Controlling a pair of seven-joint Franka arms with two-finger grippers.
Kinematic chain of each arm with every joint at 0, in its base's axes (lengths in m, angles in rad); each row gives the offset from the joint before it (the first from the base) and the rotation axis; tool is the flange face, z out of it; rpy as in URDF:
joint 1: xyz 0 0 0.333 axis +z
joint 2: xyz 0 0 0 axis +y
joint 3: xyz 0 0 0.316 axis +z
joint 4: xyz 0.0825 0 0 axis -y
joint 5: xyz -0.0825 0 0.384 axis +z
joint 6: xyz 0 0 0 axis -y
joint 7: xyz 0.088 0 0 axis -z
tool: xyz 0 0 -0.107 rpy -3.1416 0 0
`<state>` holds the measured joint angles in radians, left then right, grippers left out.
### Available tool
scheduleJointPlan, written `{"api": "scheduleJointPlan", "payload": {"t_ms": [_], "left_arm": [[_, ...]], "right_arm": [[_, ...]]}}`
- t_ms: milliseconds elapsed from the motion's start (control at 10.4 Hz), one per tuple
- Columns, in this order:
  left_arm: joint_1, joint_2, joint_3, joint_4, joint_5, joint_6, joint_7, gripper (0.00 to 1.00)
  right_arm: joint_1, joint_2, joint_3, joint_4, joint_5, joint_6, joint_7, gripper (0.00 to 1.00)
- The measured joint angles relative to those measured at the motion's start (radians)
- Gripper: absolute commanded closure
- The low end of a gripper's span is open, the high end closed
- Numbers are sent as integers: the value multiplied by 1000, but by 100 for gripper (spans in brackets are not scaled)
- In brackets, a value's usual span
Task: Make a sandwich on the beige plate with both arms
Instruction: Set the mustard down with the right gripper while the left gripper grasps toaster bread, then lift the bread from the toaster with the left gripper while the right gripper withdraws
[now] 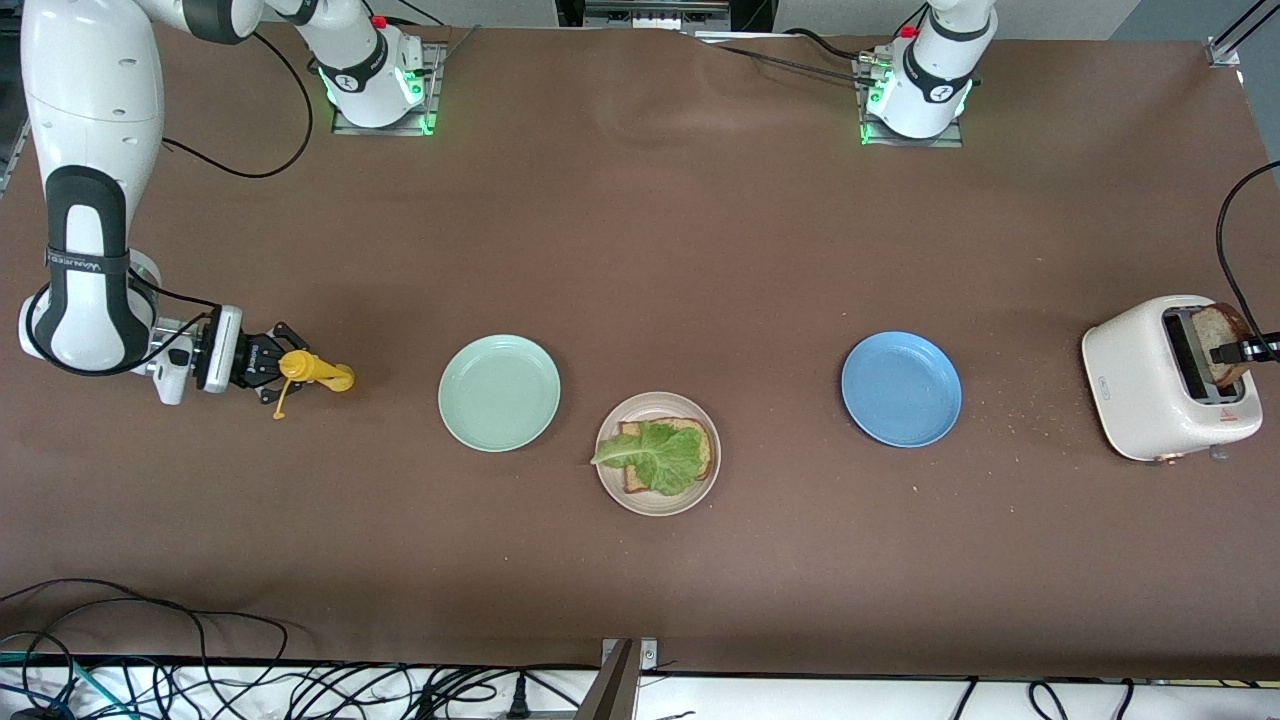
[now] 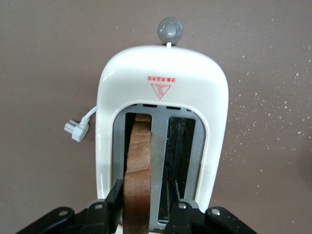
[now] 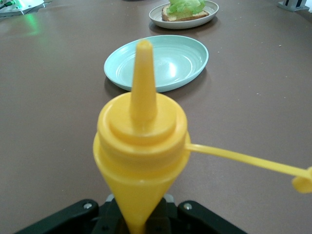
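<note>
**Brown table, half-built sandwich, both arms busy**

Brown cloth covers the table point(image 1: 640, 230). The beige plate point(image 1: 700, 490) sits near the front camera, between the mint-green plate point(image 1: 499, 392) and the blue plate point(image 1: 901, 389) and a bit nearer than both. On it lies one bread slice point(image 1: 705, 447) with a ruffled lettuce leaf point(image 1: 655, 457) on top; no top slice there.

The right gripper point(image 1: 275, 368) is low over the right arm's end of the table, clenched on a yellow squeeze bottle point(image 1: 318, 371) held at a tilt, nozzle pointing up. Its cap point(image 3: 303, 184) dangles open on a thin strap.

The white toaster point(image 1: 1150, 385) stands at the left arm's end of the table, crumbs point(image 1: 1030, 415) scattered beside it toward the blue plate. A second bread slice point(image 2: 139, 165) stands upright in one slot; the other slot holds nothing. The left gripper point(image 2: 145, 207) is over the toaster, one finger on each side of that slice's crust. Whether the fingers actually press it, cannot tell.
</note>
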<state>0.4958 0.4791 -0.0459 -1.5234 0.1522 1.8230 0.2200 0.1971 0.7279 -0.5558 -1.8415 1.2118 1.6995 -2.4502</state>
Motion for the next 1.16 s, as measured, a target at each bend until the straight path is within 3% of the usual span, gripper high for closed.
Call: {"api": "scheduleJointPlan", "payload": {"t_ms": [97, 290, 676, 1158], "left_arm": [[0, -6, -1, -1, 23, -5, 0, 100], [0, -13, -1, -2, 33, -9, 1, 100], [1, -16, -1, 2, 43, -22, 18, 100], [-42, -52, -38, 216, 32, -297, 48, 100]], "right_arm": [[0, 0, 0, 0, 1, 0, -1, 37], [0, 0, 1, 1, 9, -1, -1, 0], [0, 2, 2, 1, 29, -1, -1, 0], [-98, 2, -5, 12, -14, -32, 9, 0]]}}
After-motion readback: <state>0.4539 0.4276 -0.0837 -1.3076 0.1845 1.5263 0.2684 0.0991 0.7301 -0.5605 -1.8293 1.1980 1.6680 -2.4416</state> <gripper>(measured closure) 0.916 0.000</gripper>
